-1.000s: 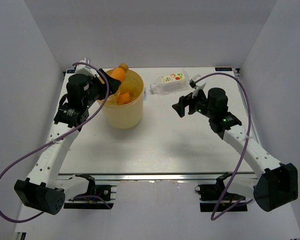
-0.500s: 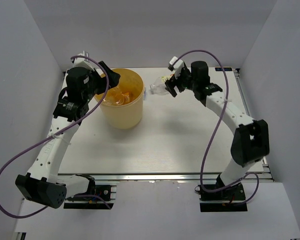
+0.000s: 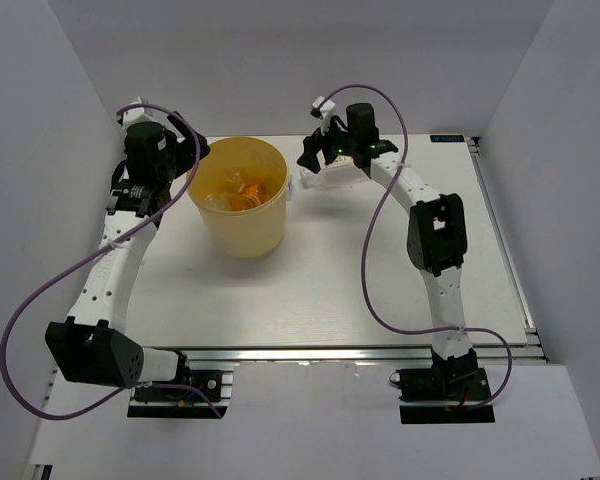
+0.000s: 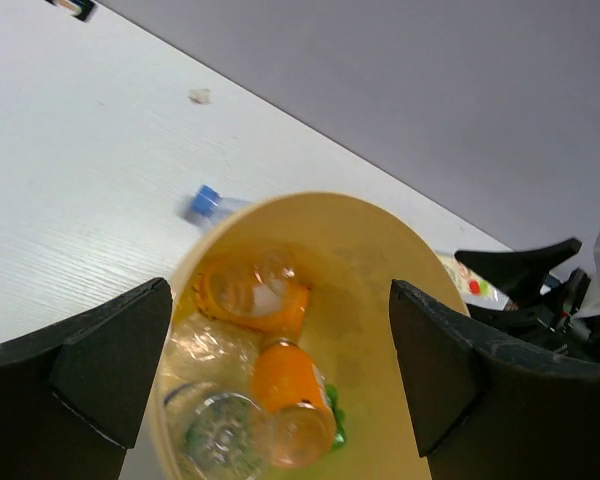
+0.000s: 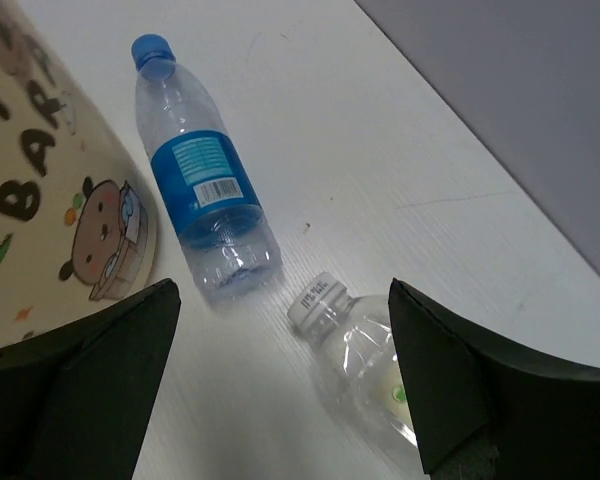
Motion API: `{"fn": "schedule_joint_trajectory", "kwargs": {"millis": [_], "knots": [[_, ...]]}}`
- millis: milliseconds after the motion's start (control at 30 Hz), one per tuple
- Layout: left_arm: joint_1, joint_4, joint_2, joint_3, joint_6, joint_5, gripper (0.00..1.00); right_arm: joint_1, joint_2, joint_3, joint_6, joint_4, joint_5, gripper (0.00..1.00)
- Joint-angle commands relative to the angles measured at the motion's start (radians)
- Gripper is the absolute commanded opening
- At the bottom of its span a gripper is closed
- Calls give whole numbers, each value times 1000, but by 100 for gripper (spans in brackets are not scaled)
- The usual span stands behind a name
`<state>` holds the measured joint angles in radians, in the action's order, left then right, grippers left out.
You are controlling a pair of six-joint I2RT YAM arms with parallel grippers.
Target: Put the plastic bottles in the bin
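Grey walls close in a white counter point(image 3: 380, 260), and on it stands one yellow bin point(image 3: 245, 232), left of centre, with a cartoon print on its side. Two bottles lie outside it, both on their sides. The blue-label bottle point(image 5: 205, 185) is just beside the bin wall, its blue cap pointing away from the right wrist camera. The white-cap bottle point(image 5: 365, 365) lies near it – cap toward the blue one's base, the two close but apart.

Inside the bin I count one orange bottle point(image 4: 285, 400), one clear bottle point(image 4: 215, 430) seen end-on beside it, and a green sliver point(image 4: 335, 428) showing under the orange one. A fourth piece, an orange-ringed thing point(image 4: 250, 290) with clear plastic in it, sits deeper in the bin; what it is I cannot tell.

Two grippers, one per arm. The left gripper point(image 4: 280, 290) hangs to the left of the bin, higher than its rim, with its fingers spread wide, holding nothing and touching nothing. The right gripper point(image 5: 280, 295) is just as wide apart, low over the counter beside the bin – it grips nothing. The white-cap bottle lies under the gap, nearer one finger; whether that finger touches it cannot be told.
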<state>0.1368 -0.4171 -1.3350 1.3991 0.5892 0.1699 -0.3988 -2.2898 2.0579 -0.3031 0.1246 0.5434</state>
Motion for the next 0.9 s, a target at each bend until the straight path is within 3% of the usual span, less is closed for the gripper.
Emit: {"fn": "schedule_joint_trajectory", "kwargs": {"millis": [0, 67, 300, 600, 867], "knots": [[-34, 47, 10, -24, 1, 0, 98, -8, -90, 106, 297, -241, 23, 89], [-40, 86, 14, -77, -11, -6, 98, -24, -138, 163, 376, -252, 12, 89], [-88, 87, -7, -120, 3, -20, 98, -133, -238, 222, 263, -241, -81, 89], [-98, 77, -38, -121, -40, -30, 98, -133, -349, 235, 450, -347, -85, 89], [-109, 69, -35, -127, -55, -50, 98, -133, -370, 245, 400, -300, -117, 89]]}}
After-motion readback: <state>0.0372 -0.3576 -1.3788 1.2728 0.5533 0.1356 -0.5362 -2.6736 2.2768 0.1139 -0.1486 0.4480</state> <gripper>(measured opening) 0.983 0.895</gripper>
